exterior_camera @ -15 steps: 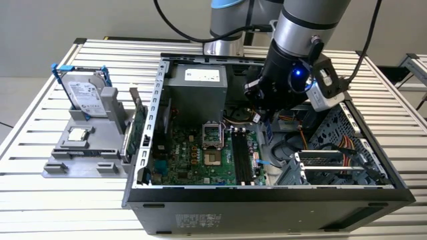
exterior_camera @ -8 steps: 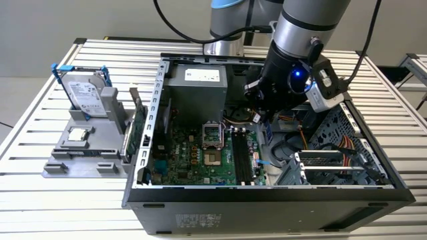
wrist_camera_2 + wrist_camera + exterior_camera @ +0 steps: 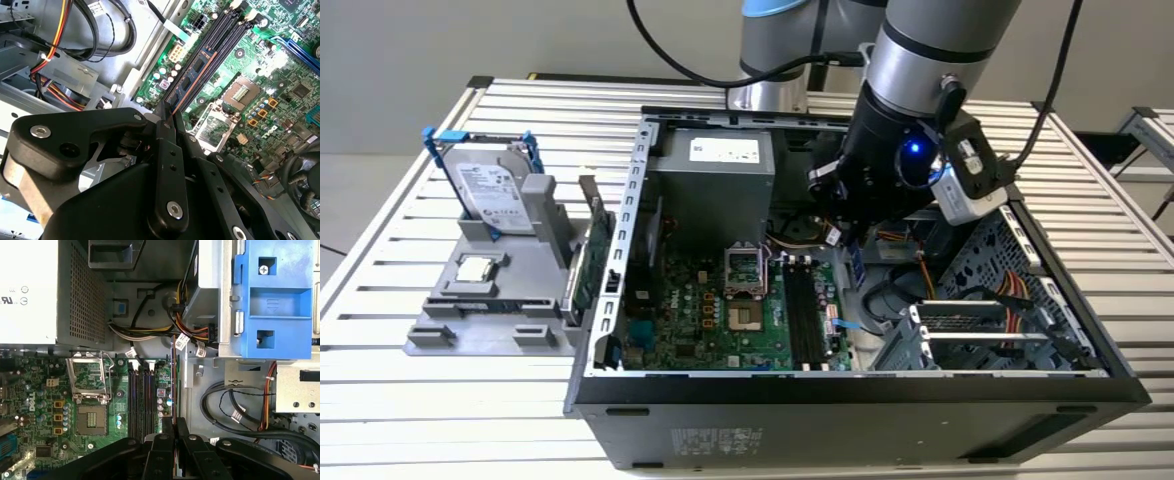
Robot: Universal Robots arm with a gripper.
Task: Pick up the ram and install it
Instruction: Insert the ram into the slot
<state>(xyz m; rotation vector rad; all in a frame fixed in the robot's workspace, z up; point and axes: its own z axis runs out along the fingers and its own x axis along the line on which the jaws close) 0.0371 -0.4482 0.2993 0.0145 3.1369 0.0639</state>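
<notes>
Ram [image 3: 192, 75] pinched edge-on in gripper [image 3: 167, 117], above motherboard [image 3: 280, 65] slots, no legible writing

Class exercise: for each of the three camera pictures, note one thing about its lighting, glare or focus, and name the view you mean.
Exterior view: bright light washes out the slatted table, while the case's front wall is dark. Second wrist view: the claw, shut on the ram, is a dark close mass, with the motherboard unevenly lit. First wrist view: the white power supply label glares; the claw is nearly black.
</notes>
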